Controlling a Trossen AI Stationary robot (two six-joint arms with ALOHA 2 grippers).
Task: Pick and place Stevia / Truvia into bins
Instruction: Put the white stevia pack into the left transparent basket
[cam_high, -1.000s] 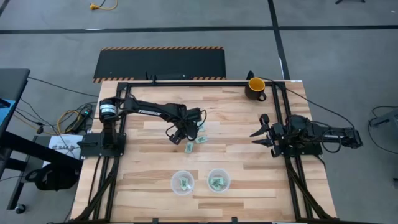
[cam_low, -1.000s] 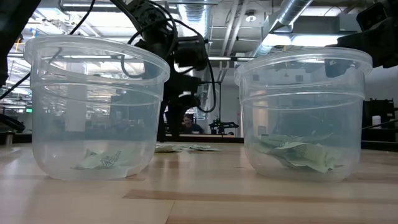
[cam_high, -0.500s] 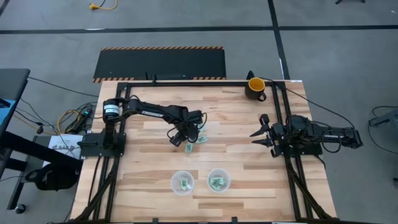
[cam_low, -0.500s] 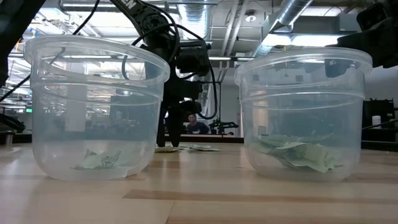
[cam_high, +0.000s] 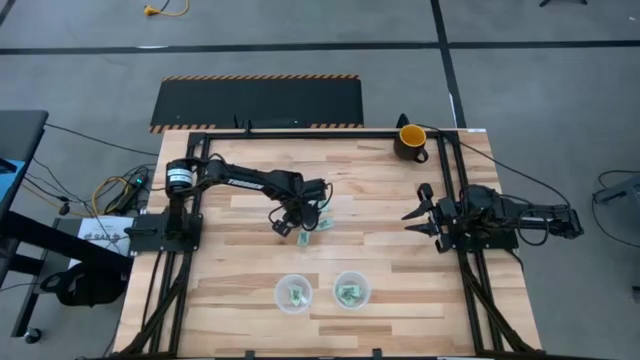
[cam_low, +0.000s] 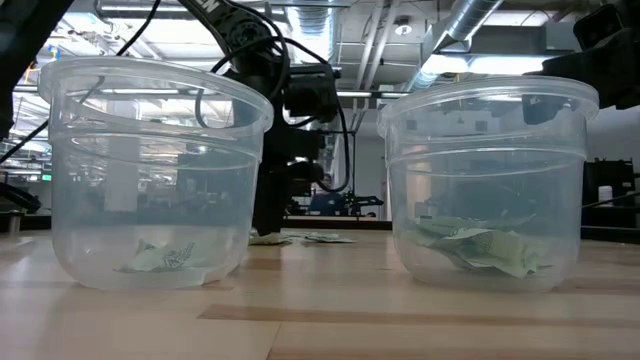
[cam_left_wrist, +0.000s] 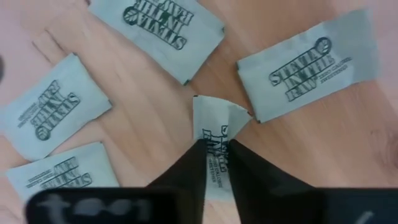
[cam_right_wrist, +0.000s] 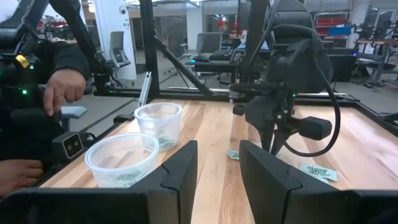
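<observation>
- Left gripper (cam_left_wrist: 214, 144) is down among the loose packets mid-table, fingers nipped on one Stevia packet (cam_left_wrist: 217, 124), its long axis running along the fingers.
- Both clear cups (cam_high: 294, 293) lie toward the table's front edge.
- Right gripper (cam_high: 420, 215) waits, parted and empty.

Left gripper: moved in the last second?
Yes. In the low view the left gripper has come down slightly and now pinches a packet.
</observation>
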